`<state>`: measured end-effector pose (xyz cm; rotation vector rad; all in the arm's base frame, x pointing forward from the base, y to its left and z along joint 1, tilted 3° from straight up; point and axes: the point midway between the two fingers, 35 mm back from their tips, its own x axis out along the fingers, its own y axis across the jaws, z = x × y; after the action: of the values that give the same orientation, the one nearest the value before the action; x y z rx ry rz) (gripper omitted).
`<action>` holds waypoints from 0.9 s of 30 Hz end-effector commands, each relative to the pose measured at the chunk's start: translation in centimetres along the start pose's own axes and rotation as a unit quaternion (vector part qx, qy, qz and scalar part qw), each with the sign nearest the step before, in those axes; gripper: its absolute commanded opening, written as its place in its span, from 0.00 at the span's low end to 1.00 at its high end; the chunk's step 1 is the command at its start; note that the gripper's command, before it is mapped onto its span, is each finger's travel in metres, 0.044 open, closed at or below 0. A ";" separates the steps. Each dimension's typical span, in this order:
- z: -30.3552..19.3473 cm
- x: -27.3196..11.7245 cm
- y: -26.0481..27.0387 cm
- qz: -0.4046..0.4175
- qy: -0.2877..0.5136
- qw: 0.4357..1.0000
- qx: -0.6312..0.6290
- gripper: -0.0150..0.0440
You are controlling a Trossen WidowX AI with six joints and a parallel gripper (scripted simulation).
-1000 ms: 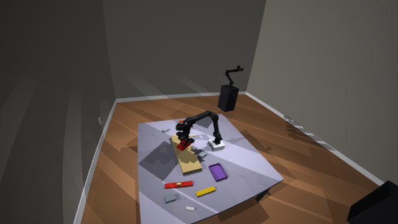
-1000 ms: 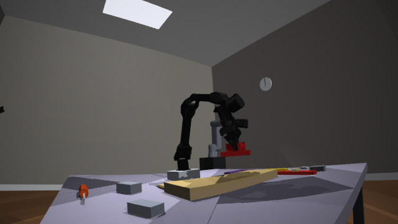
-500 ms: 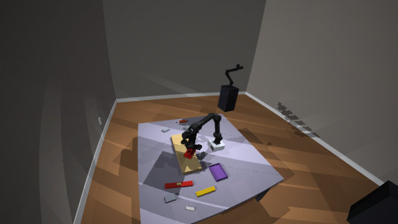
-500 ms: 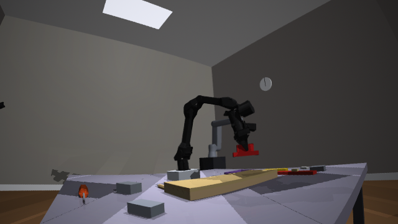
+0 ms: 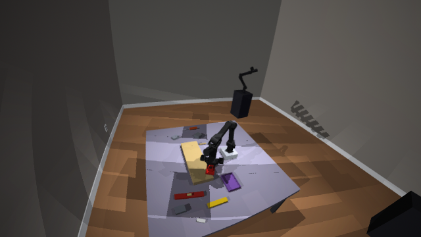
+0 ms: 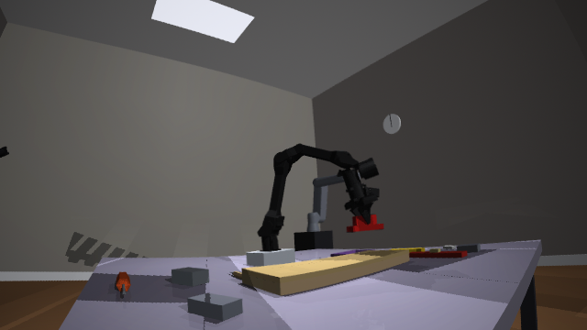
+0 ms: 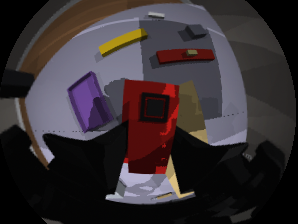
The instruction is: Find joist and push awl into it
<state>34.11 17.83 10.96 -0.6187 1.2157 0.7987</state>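
Note:
My gripper (image 5: 210, 165) (image 6: 368, 222) (image 7: 149, 123) is shut on the red stud finder (image 5: 209, 171) (image 6: 377, 226) (image 7: 150, 156), whose dark square faces the wrist camera. It holds the stud finder in the air, clear of the tan floor panel (image 5: 189, 149) (image 6: 321, 269) (image 7: 192, 110), near the panel's end by the tray. The purple tray (image 5: 233, 182) (image 7: 84, 96) lies beside that end and looks empty, partly in shadow. An orange-handled tool with a thin tip (image 5: 193, 128) (image 6: 122, 281), apparently the awl, lies at the table's far end in the top view. The joist is hidden.
Beyond the panel and tray lie a red level (image 5: 180, 196) (image 7: 167, 56), a yellow bar (image 5: 218, 202) (image 7: 120, 43), a grey block (image 5: 180, 209) (image 7: 194, 33) and a white block (image 5: 200, 220) (image 7: 156, 15). Two grey blocks (image 6: 189, 277) (image 6: 213, 307) lie near the awl. A small tan piece (image 5: 202, 143) lies beside the panel.

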 end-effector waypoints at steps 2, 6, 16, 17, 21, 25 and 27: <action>1.1 0.0 3.0 0.010 -0.008 0.999 -0.036 0.25; 1.7 0.4 5.6 0.021 -0.008 0.997 -0.069 0.25; 2.3 1.2 12.3 0.047 -0.007 0.988 -0.150 0.25; 2.3 1.2 13.0 0.050 -0.006 0.986 -0.158 0.25; 2.1 1.4 15.7 0.060 -0.006 0.980 -0.191 0.25; 1.8 1.6 18.3 0.071 -0.005 0.972 -0.223 0.25; 1.7 1.6 19.0 0.073 -0.004 0.970 -0.232 0.25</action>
<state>20.88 30.05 9.43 -0.9021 1.1027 1.2017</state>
